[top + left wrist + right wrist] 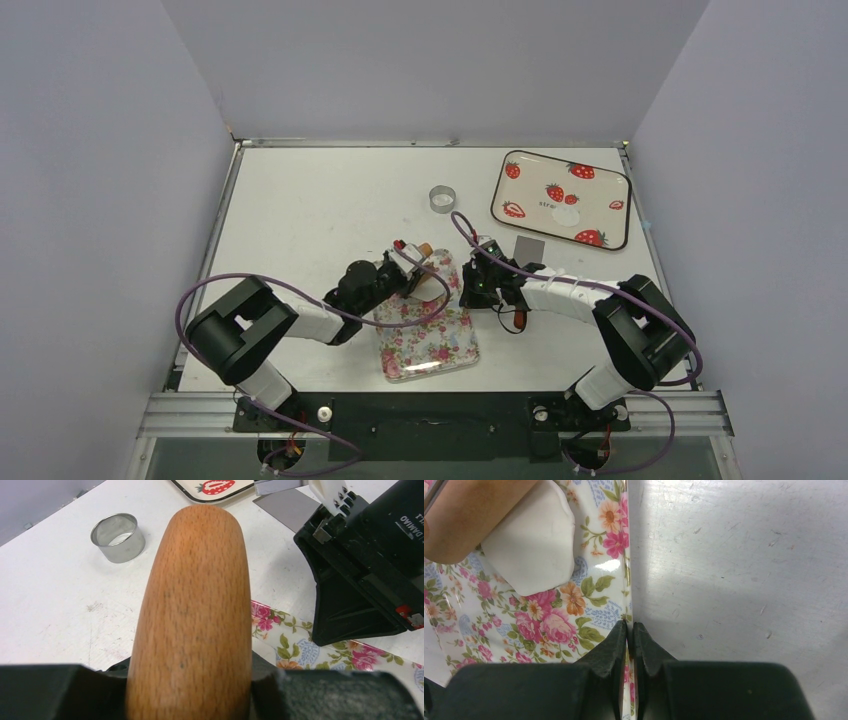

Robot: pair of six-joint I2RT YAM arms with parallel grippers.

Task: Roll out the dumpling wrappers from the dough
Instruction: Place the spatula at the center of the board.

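1. Just ahead-left of the right claw (630,630), the dough (531,542) lies smooth, white and flattened on the floral tray (549,625), whose rim that claw pinches.
2. Its far edge hides under the wooden roller (192,615), which the left claw (192,675) grasps.
3. Only the overhead view shows a dumpling wrapper (566,215) on the strawberry tray (600,175).

Two robot arms, one left arm (300,320) and one right arm (570,295), reach over a single white counter (320,200). Two trays lie on it: one floral tray (430,350) and one strawberry tray (530,190). One flat, round, white wrapper (566,215) lies on the strawberry tray. One lump of dough (534,545) sits on the floral tray. There is also one wooden roller (192,615), one metal ring (441,198) and one spatula blade (530,247).
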